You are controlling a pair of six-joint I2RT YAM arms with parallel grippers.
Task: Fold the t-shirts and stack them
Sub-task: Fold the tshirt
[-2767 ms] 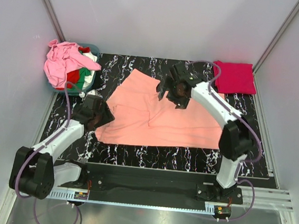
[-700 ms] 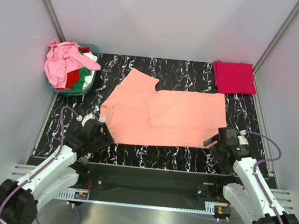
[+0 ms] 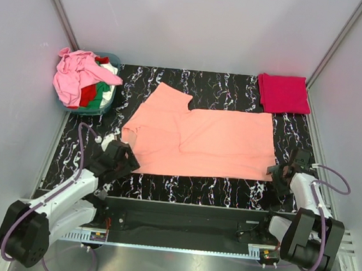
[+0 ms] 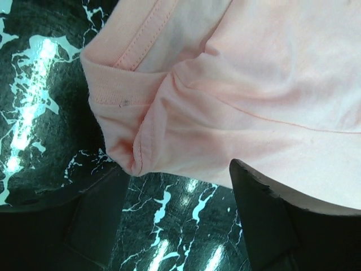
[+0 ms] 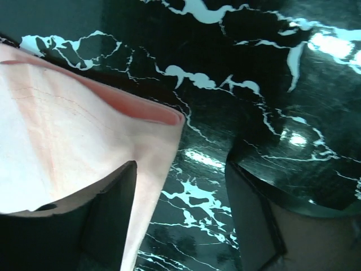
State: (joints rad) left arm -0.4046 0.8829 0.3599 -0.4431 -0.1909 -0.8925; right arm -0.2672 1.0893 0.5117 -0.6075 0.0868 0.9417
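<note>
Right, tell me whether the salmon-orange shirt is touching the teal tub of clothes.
Apart. The top view shows a strip of bare black marbled table between the salmon-orange shirt and the teal tub.

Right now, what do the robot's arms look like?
The left arm and right arm have white links, chunky black joints and a looping purple cable each. The left end effector and right end effector are black, with two flat dark fingers.

Top view: high on near side, looking down over whole table [image 3: 227, 190]. Wrist views: close, downward. Left shows near-left corner of salmon-orange t-shirt [image 3: 199, 144], right its near-right corner.
</note>
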